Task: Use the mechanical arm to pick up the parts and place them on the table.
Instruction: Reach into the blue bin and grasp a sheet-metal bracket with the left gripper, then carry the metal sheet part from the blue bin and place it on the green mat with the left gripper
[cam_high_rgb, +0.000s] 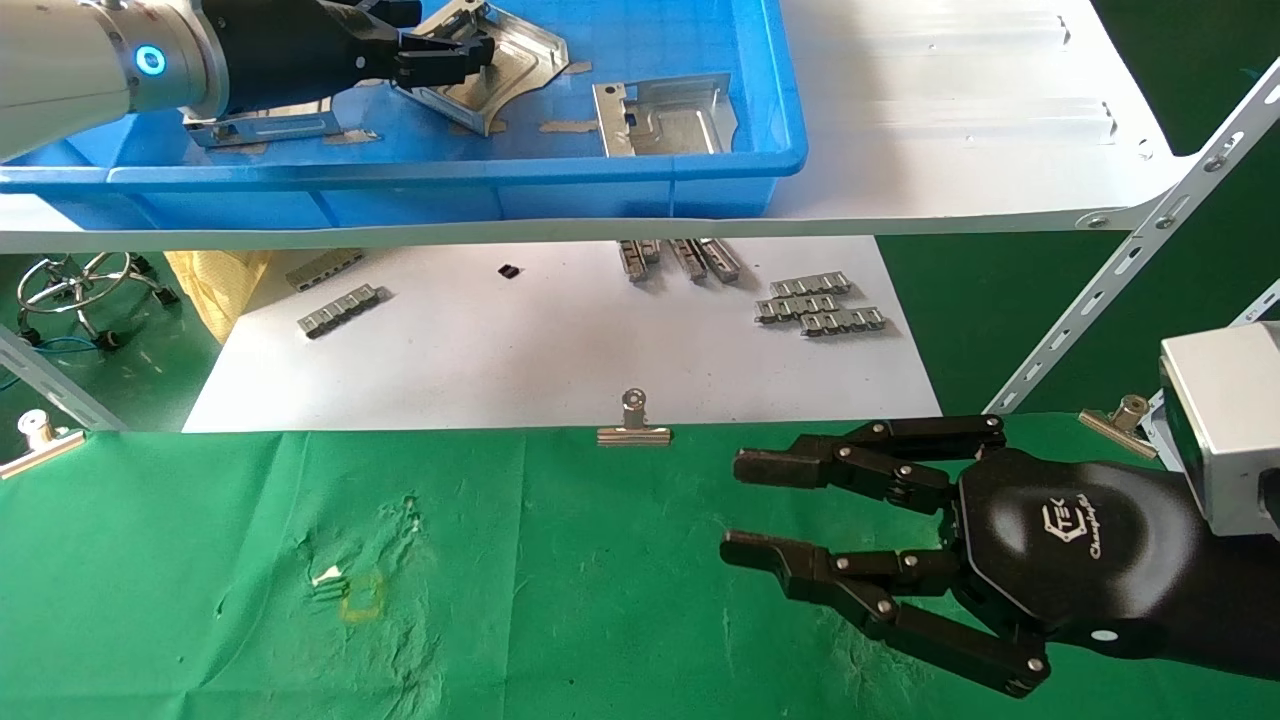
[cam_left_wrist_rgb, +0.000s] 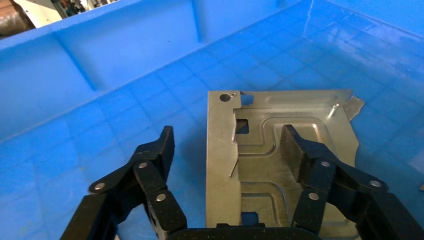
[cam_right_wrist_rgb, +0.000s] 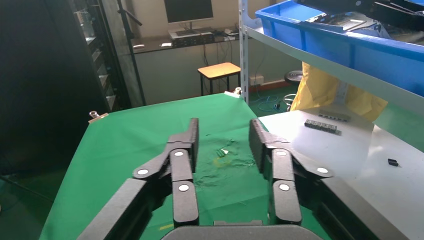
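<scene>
Two arms, each ending in a black linked-finger claw.

The right claw (cam_high_rgb: 730, 508) has a rounded, shiny palm with a white logo and script, silver pivot screws along its jointed fingers (cam_high_rgb: 850, 585), and a silver box at the wrist. The left claw (cam_high_rgb: 480, 45) shares the black finish; behind it sits a pale grey sleeve with a glowing blue-ringed light.
</scene>
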